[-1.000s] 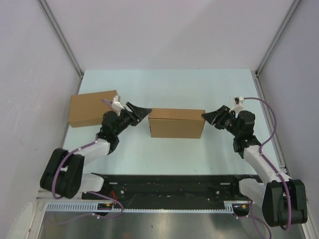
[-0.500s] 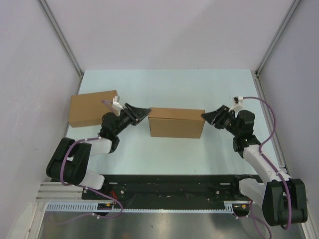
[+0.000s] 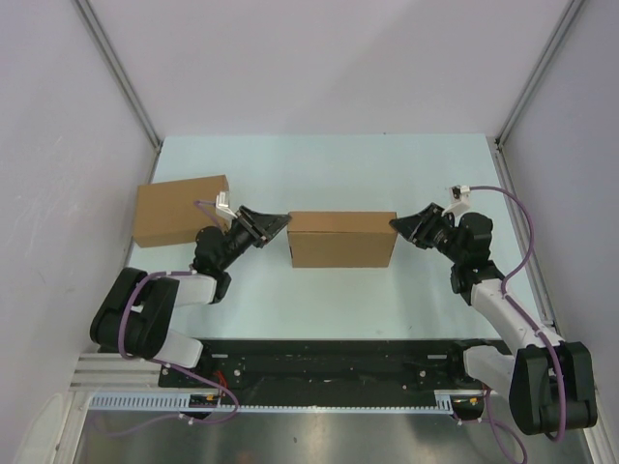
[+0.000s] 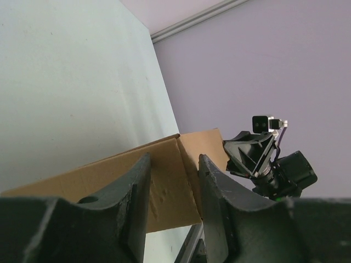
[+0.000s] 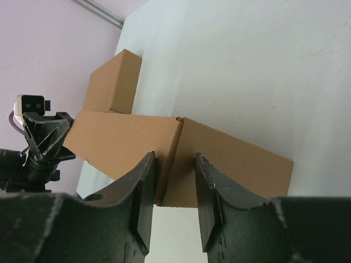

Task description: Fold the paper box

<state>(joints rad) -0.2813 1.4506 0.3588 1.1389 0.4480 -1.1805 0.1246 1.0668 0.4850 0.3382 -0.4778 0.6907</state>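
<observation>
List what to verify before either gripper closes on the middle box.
1. The paper box is up on edge, between both arms: ok.
2. The left gripper is at its left end, jaws apart: ok.
3. The right gripper is at its right end, jaws apart: ok.
4. Fingertips touching the cardboard: ok.
5. The other box is clear of the left gripper's rear: cannot tell.

Seen from the top, the left gripper (image 3: 282, 221) and right gripper (image 3: 397, 224) each touch an end of the paper box (image 3: 342, 240). In both wrist views, dark gripper fingers (image 4: 134, 192) cover the box's lower edge along the frame's bottom. In the upper left of the right wrist view, the paper box partly hides the other box (image 5: 112, 82).
</observation>
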